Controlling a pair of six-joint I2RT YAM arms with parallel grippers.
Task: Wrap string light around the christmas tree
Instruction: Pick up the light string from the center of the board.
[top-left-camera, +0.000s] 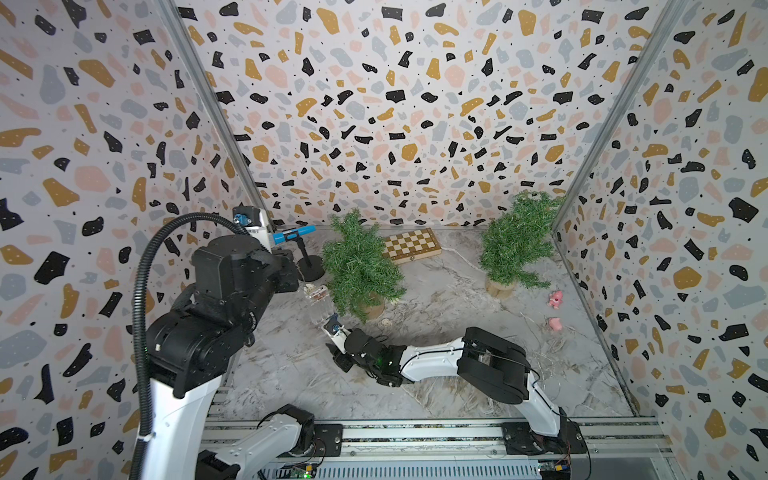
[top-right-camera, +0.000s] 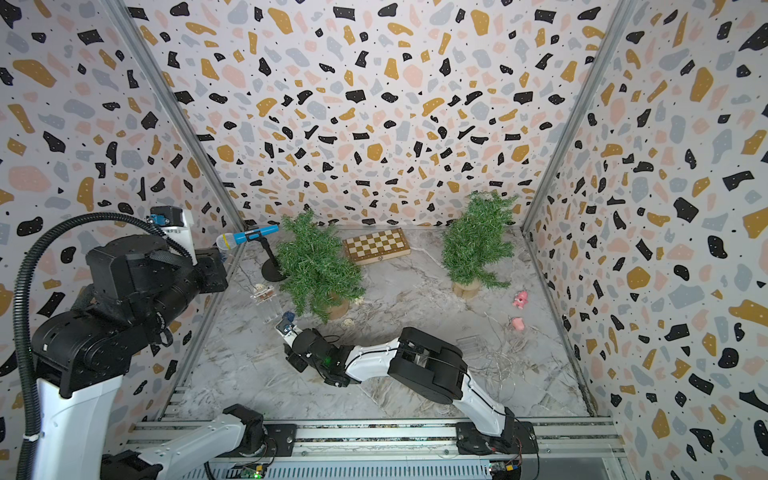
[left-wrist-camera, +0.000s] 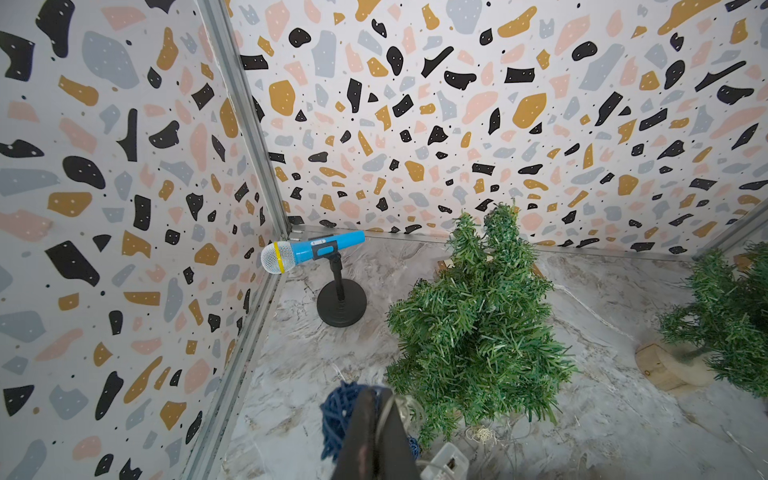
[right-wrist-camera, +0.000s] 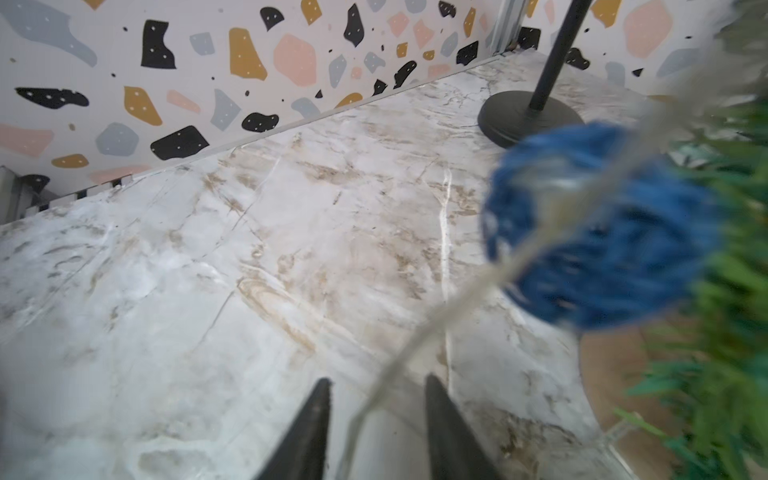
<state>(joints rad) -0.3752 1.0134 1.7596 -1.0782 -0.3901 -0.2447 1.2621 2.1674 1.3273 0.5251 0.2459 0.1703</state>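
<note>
We are looking down into a booth with speckled terrazzo walls and a grey-veined marble tabletop (top-left-camera: 436, 332), where two robot arms are reaching in from the near edge. The string light (right-wrist-camera: 434, 328), a thin pale wire carrying small woven balls, is running between the two grippers. It is passing just beside a small green artificial Christmas tree (top-left-camera: 357, 266) on a round wooden base, the tree nearer the left arm.

The left gripper (left-wrist-camera: 376, 395) is hanging high beside that tree with its jaws pressed together. In the left wrist view a strand of the wire appears pinched there, with a dark blue woven ball (left-wrist-camera: 338, 411) just beside the fingers. A clear plastic battery box (top-left-camera: 321, 309) is showing below it near the tree's foot; we cannot tell whether it is hanging or resting.

The right gripper (right-wrist-camera: 376, 384) is working low over the tabletop. Its two dark fingers are standing apart, and the wire is passing through the gap unclamped.

We are judging the task as barely begun. No loop of wire is showing around the branches, and much of the wire is lying in a loose tangle (top-right-camera: 494, 361) near the right arm, well apart from the tree. All the winding is left to do.

A second tree (top-left-camera: 515, 245), a folded wooden chessboard (top-left-camera: 411, 245) and a blue toy microphone (left-wrist-camera: 320, 249) on a black stand are standing toward the back.
</note>
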